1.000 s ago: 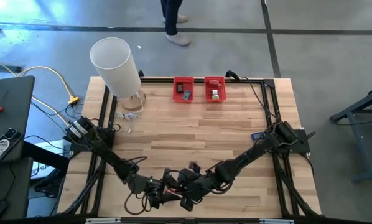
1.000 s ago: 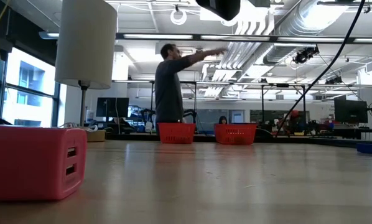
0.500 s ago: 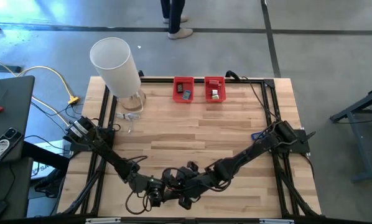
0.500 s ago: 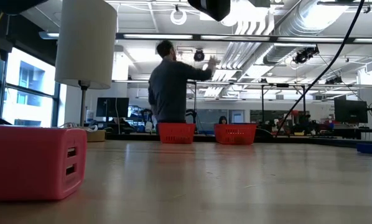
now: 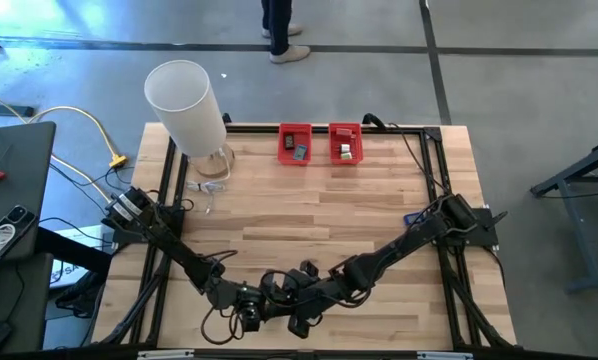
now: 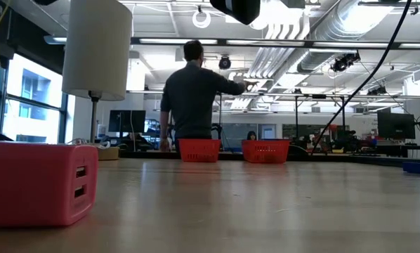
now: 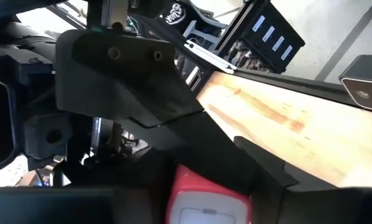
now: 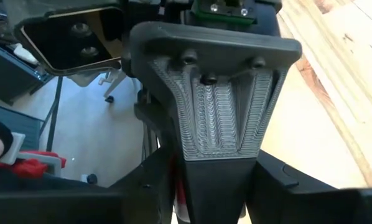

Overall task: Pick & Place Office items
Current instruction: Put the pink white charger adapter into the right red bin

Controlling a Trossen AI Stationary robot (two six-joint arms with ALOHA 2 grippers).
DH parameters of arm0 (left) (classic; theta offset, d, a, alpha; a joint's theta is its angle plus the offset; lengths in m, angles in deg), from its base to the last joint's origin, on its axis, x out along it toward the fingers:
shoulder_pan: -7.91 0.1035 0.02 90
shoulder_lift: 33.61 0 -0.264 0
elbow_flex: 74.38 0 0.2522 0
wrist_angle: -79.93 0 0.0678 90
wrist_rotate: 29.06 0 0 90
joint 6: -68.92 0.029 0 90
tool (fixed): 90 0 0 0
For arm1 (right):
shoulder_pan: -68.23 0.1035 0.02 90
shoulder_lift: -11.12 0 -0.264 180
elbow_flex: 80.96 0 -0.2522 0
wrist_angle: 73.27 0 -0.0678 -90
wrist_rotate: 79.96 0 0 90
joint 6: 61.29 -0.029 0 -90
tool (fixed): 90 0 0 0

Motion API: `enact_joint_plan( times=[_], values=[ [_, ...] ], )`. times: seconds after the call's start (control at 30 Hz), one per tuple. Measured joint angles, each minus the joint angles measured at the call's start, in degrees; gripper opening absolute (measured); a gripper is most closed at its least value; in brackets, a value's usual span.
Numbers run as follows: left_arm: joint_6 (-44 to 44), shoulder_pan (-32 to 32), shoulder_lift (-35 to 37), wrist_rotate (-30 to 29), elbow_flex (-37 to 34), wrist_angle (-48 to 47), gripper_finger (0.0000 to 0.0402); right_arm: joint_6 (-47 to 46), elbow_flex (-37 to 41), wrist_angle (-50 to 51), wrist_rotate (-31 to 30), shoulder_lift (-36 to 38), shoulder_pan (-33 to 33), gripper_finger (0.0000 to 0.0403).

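Observation:
Both arms reach to the middle of the table's near edge, where the left gripper (image 5: 271, 298) and right gripper (image 5: 299, 318) meet, raised above the table. In the left wrist view a small red piece with a white face (image 7: 206, 200) sits between my left gripper's fingers. My right gripper is closed on the red piece, and its fingers stand on either side of a left finger (image 8: 218, 118). A red block with two slots (image 6: 38, 184) rests flat on the table near the low camera. Small pieces lie in the two red bins (image 5: 295, 143) (image 5: 345, 142). My left gripper holds the red piece between its two fingers, by its sides (image 7: 180, 186), lifted clear of the table. The picture's lower edge cuts off the rest of the hold.
A tall white cylinder (image 5: 184, 103) stands at the far left corner. A small blue item (image 5: 412, 217) lies by the right arm's base. A person (image 6: 192, 95) stands beyond the far edge, behind the bins. Bare wood lies between the bins and the arms.
The two grippers have barely moved, staying together above the near edge. The person beyond the far edge has turned away.

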Motion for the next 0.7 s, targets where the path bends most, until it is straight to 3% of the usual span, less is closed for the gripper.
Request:
enact_joint_plan(
  times=[0.07,0.3,0.47,0.7],
  values=[
    [0.1,0.0,0.0,0.0,0.0,0.0,0.0127,0.2,0.0,0.0,0.2,0.0,0.0,0.0141],
    [-1.5,-0.8,-0.1,-0.5,-0.1,-0.8,0.0127,1.7,-0.1,-0.2,0.2,0.0,0.1,0.0179],
    [-4.4,-2.1,-0.1,-6.0,-0.1,2.4,0.0127,3.2,-0.1,1.0,0.4,0.7,0.1,0.0192],
    [-13.5,-3.3,-0.1,-14.6,-0.1,7.0,0.0127,4.5,-0.2,10.2,-2.2,5.2,0.8,0.0187]
  ],
)
